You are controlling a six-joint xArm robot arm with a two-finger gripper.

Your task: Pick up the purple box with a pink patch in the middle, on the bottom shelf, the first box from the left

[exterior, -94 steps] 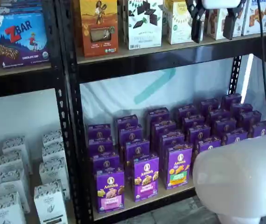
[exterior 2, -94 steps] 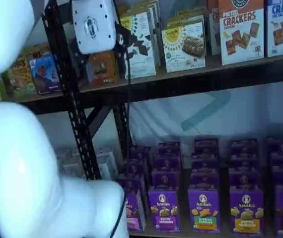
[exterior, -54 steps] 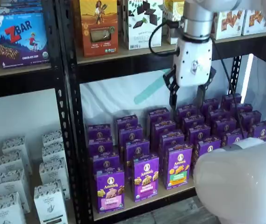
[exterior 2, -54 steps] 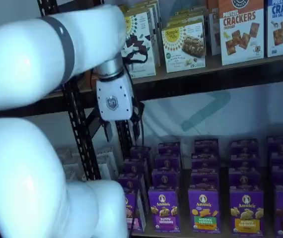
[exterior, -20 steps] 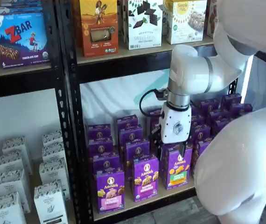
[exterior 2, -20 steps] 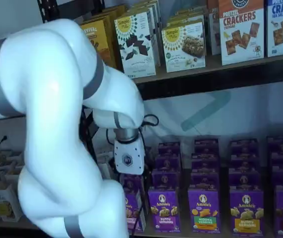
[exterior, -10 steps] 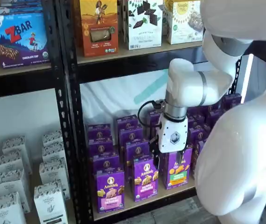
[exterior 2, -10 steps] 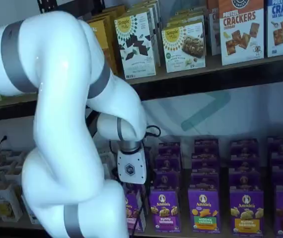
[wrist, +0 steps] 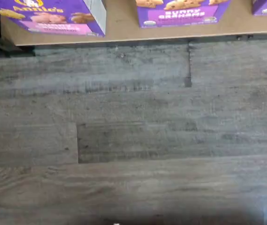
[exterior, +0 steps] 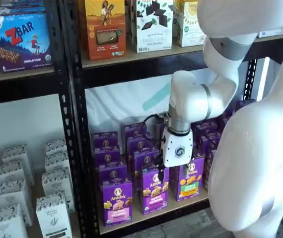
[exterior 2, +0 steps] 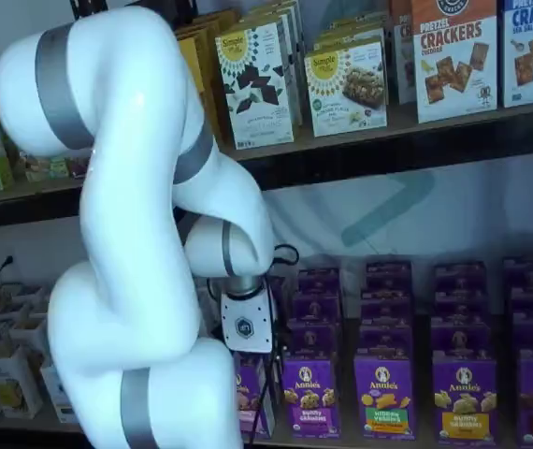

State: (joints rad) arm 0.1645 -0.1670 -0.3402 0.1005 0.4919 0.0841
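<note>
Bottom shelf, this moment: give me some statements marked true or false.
1. The purple box with the pink patch stands at the front of the bottom shelf. True.
2. The claw grips the purple box. False: the box stands on the shelf, with the claw clear of it.
3. The shelf above bears an orange box. True.
4. The wrist view shows a red carpet. False: it shows a grey plank floor.

Even indoor light, soft shadows under shelves; wrist view slightly blurred
</note>
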